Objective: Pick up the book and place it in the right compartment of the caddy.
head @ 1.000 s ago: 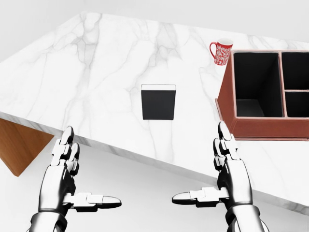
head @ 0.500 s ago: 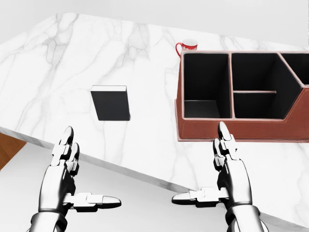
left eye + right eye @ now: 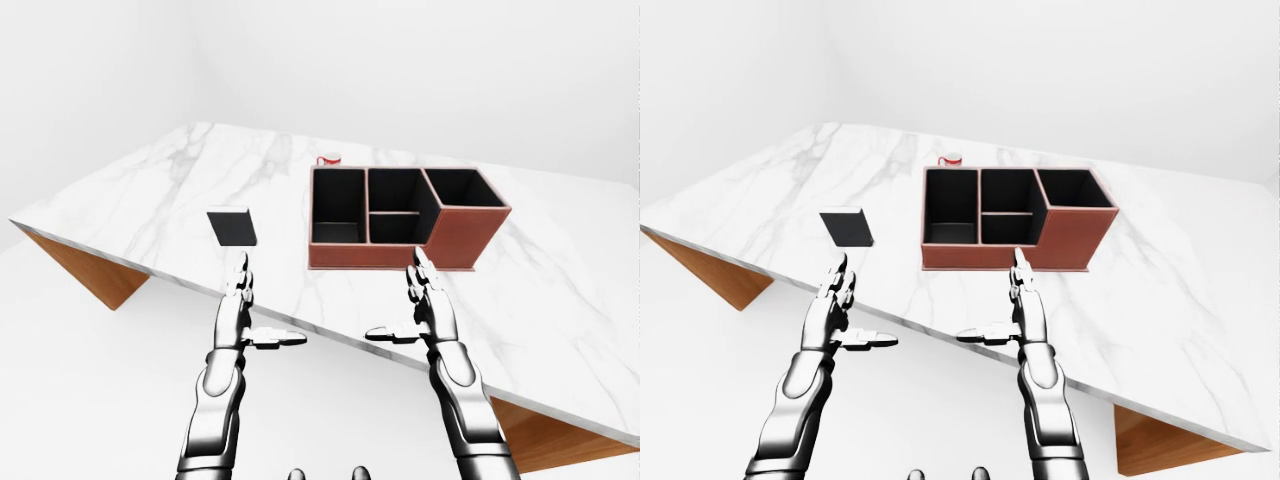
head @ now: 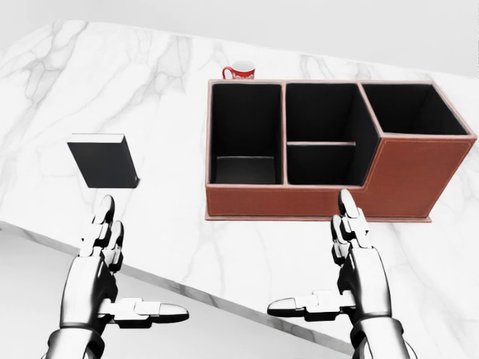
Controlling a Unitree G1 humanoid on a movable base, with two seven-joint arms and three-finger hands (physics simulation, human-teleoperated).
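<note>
book (image 4: 103,160) upright, left of caddy (image 4: 322,200); eye views add table underside

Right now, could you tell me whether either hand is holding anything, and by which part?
Nothing is held: the left hand and right hand are both open, short of the upright black book.

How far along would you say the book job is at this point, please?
Nothing is done yet: the book stands upright on the table, left of the caddy. Both hands, left and right, are open and empty, short of the table edge. Grasping, lifting and placing in the right compartment all remain.
</note>
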